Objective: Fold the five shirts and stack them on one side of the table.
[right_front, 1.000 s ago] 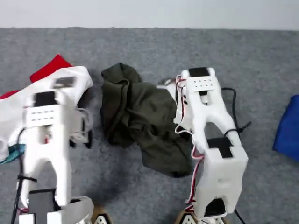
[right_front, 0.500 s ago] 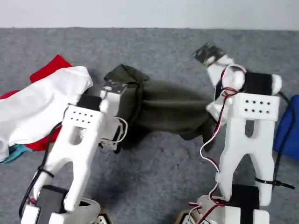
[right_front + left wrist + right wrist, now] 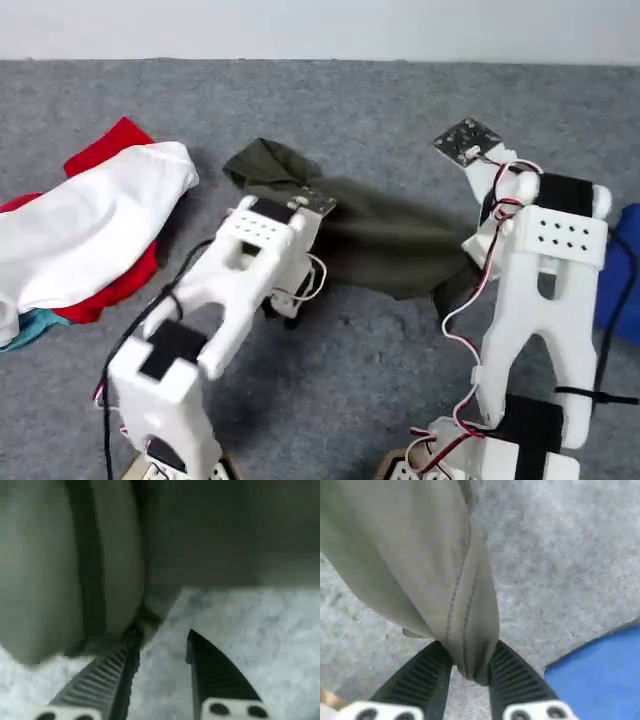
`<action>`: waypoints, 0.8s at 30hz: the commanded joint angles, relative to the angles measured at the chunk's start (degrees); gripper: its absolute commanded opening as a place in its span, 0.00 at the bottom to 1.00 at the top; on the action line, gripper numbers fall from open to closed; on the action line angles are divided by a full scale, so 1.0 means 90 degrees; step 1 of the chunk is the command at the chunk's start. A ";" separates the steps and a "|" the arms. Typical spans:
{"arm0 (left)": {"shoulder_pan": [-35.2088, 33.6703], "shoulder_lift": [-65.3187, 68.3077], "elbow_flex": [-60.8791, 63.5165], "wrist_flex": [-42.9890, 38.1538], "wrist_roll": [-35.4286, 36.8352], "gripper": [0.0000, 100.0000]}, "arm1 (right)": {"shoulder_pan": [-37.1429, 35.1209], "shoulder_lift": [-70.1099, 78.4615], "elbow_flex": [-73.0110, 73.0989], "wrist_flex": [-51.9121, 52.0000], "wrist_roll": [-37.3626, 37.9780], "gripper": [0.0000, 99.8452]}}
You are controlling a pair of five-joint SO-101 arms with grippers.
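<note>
The step in hand looks like the spreading of the soft, crumpled olive-green shirt (image 3: 380, 235), which lies drawn into a loose, wrinkled band on the grey felt-like table covering (image 3: 300, 110), neither flat nor folded. The right gripper (image 3: 469, 650) pinches a bunched, double-stitched seam of this shirt between its ribbed black fingers (image 3: 415, 680), and the thin cloth falls away from the grip in soft, loose folds. The left gripper (image 3: 162, 637) sits low over the covering at the shirt's opposite end. Its fingers are spread, with bare covering showing between them, and a dark hem of the shirt touches the tip of the toothed finger (image 3: 105, 680) without being clamped. The next move probably calls for that gripper to edge forward over the hem and close on it, so that both arms can pull the cloth out flat. The fabric is limp and may slide off a finger that does not get beneath it. Beyond the shirt's left-gripper end lies a heap of a smooth white shirt (image 3: 90, 230) over a bright red shirt (image 3: 110, 145), with a teal shirt (image 3: 25, 330) peeking out below. Beyond the end held by the right gripper lies a vivid blue shirt (image 3: 615, 270). None of the five looks neatly folded, so the task seems to be at an early stage.
</note>
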 commanded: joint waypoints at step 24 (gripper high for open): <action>-0.0449 0.1455 -0.2486 0.1768 -0.0147 0.01 | -0.0689 0.0083 0.2872 -0.0024 0.0879 0.22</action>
